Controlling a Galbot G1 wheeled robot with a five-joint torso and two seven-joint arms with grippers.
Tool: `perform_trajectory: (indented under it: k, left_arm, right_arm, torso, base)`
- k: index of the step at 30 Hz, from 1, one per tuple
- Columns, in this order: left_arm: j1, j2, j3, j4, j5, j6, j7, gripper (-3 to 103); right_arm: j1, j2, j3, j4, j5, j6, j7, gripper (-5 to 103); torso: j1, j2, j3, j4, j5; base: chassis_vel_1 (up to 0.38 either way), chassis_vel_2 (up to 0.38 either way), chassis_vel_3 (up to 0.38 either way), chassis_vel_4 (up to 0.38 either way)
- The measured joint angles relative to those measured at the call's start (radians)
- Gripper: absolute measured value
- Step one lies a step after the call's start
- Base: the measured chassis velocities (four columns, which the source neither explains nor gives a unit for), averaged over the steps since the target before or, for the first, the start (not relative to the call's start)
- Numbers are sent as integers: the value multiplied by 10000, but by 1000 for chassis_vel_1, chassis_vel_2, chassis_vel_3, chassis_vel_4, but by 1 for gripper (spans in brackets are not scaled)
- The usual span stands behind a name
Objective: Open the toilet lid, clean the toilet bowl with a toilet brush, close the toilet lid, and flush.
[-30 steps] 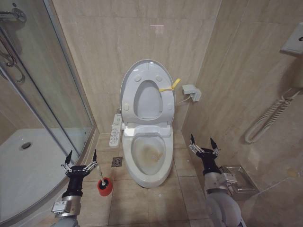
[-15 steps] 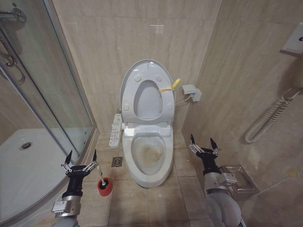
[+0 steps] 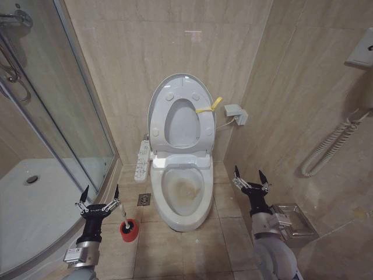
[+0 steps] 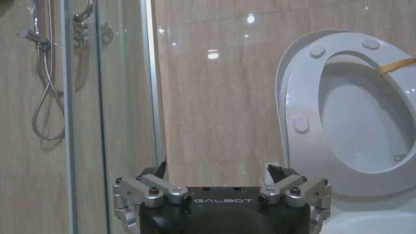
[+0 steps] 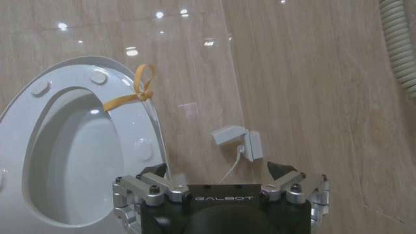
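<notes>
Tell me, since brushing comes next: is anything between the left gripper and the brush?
Nothing visible. The open left gripper hovers just beside the brush, standing in its red cup on the floor.

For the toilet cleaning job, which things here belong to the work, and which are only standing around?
Belong to the job:
- toilet lid, raised against the wall
- toilet bowl, stained inside
- toilet brush in its red holder, beside the left tool
- right tool, open, right of the bowl

Just standing around:
- shower cabin
- floor drain
- wall socket
- hose
</notes>
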Motion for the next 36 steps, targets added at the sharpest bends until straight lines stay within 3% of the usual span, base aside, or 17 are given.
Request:
perform_trajectory:
  k: [8,11,12,15,16,19,20,23,27,36]
  left_arm:
    - [-103,-41,62,14,-19,221,22,100]
    - [-532,-231,336,90,-126,1115,176,100]
    - [-532,-231,336,90,-126,1115,176,100]
    - [-1004,-435,636,182,-255,2109,344,100]
    - [-1004,-435,636,182,-255,2109,344,100]
    - [-1568,-685,995,295,-407,3301,545,100]
    - [-1568,-685,995,295,-407,3301,545,100]
    - [-2078,-908,1318,389,-544,4384,727,100]
    - [-2459,-928,1475,413,-155,4593,1090,100]
    - [-2144,-587,1122,-514,74,4101,1034,100]
  right_arm:
    - [0,0,0,0,0,0,0,100]
    - [0,-1,0,0,0,0,0,100]
    - [0,-1,0,0,0,0,0,100]
    - [0,-1,0,0,0,0,0,100]
    - [0,-1,0,0,0,0,0,100]
    - [0,0,0,0,0,0,0,100]
    - [0,0,0,0,0,0,0,100]
    - [0,-1,0,0,0,0,0,100]
    - [1,0,-1,0,0,0,-1,100]
    - [1,-1,0,0,1,0,0,100]
  torso:
    - [0,0,0,2,1]
    - [0,0,0,-3,0]
    - [0,0,0,-3,0]
    - [0,0,0,-1,0]
    - [0,0,0,-1,0]
    - [0,0,0,0,1]
    - [0,0,0,0,1]
    - [0,0,0,1,1]
    - [1,0,0,-8,1]
    - [-2,0,0,3,1]
  base:
    - [0,0,0,0]
    - [0,0,0,0]
    - [0,0,0,0]
    - [0,0,0,0]
    - [0,0,0,0]
    - [0,0,0,0]
    - [0,0,0,0]
    - [0,0,0,0]
    - [0,0,0,0]
    - [0,0,0,0]
